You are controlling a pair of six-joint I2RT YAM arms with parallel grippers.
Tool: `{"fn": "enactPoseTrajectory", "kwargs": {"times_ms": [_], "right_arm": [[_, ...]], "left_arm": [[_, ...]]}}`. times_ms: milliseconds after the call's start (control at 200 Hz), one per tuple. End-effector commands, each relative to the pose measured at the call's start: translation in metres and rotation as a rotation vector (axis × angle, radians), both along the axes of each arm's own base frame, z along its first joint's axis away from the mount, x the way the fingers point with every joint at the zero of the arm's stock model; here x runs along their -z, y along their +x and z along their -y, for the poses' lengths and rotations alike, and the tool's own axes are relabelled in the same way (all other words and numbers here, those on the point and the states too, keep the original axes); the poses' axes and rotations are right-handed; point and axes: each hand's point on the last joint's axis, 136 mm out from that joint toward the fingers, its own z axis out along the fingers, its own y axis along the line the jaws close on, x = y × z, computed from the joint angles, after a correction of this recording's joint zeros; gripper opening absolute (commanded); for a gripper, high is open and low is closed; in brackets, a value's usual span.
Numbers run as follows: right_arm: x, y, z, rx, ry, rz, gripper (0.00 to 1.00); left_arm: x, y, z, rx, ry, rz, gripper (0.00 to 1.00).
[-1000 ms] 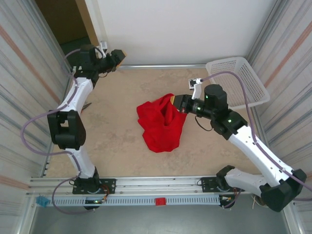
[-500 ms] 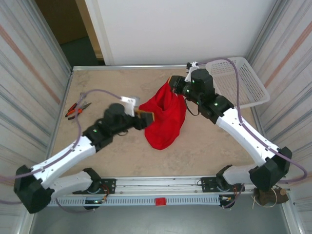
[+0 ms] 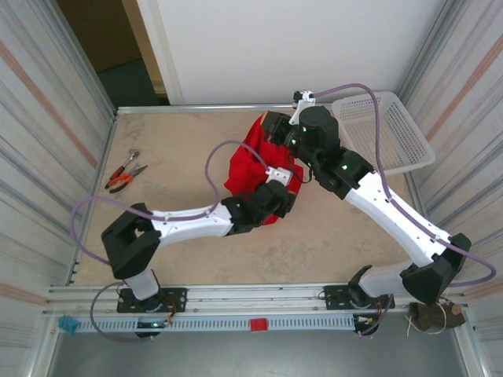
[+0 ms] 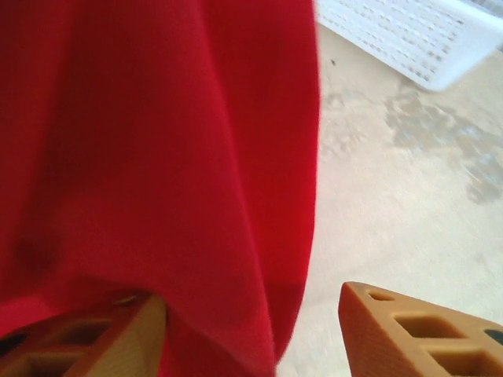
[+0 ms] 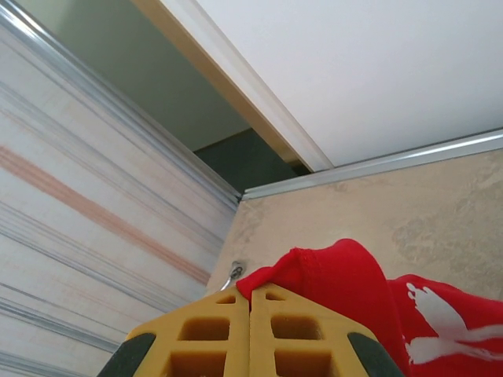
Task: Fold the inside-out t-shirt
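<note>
The inside-out t-shirt (image 3: 253,161) is bright red and hangs bunched above the middle of the table. My right gripper (image 3: 272,126) is shut on its top edge; in the right wrist view the yellow fingers (image 5: 250,292) pinch a red fold (image 5: 346,275), with a white print (image 5: 440,314) lower right. My left gripper (image 3: 286,196) reaches across to the shirt's lower end. In the left wrist view the t-shirt (image 4: 157,157) drapes down, and its hanging edge lies between the left gripper's (image 4: 255,297) spread jaws. The jaws stand apart and do not clamp it.
A white mesh basket (image 3: 389,129) stands at the back right corner, also seen as the basket (image 4: 416,39) in the left wrist view. Orange-handled pliers (image 3: 124,173) lie near the left wall. Striped walls close in both sides.
The right gripper has carried the shirt up and toward the back. The left arm has swung from the back left corner across to the shirt's lower end, its jaws around the hanging edge.
</note>
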Motion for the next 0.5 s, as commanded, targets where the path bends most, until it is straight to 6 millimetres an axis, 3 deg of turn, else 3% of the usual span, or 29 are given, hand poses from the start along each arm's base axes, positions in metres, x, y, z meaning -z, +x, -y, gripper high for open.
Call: {"fn": "enactPoseTrajectory", "kwargs": {"times_ms": [0,20,155,281,406,496], "right_arm": [[-0.048,-0.01,0.02,0.053,0.03,0.108,0.0],[-0.051,-0.011,0.023,0.059,0.027,0.114,0.0],[-0.073,-0.014,0.049,0.109,0.025,0.161,0.0],[-0.084,-0.008,0.068,0.13,0.072,0.162,0.0],[-0.09,-0.003,0.065,0.096,0.116,0.145,0.0],[-0.088,-0.003,0.056,0.064,0.136,0.13,0.0]], "left_arm": [[-0.02,0.025,-0.019,-0.072,0.044,0.047,0.09],[-0.027,0.025,-0.022,-0.064,0.035,0.053,0.0],[-0.085,0.022,-0.06,-0.001,-0.063,0.095,0.0],[-0.159,0.014,-0.112,0.032,-0.226,0.129,0.0],[-0.233,0.002,-0.157,0.096,-0.337,0.196,0.0],[-0.282,-0.006,-0.177,0.158,-0.381,0.231,0.0]]}}
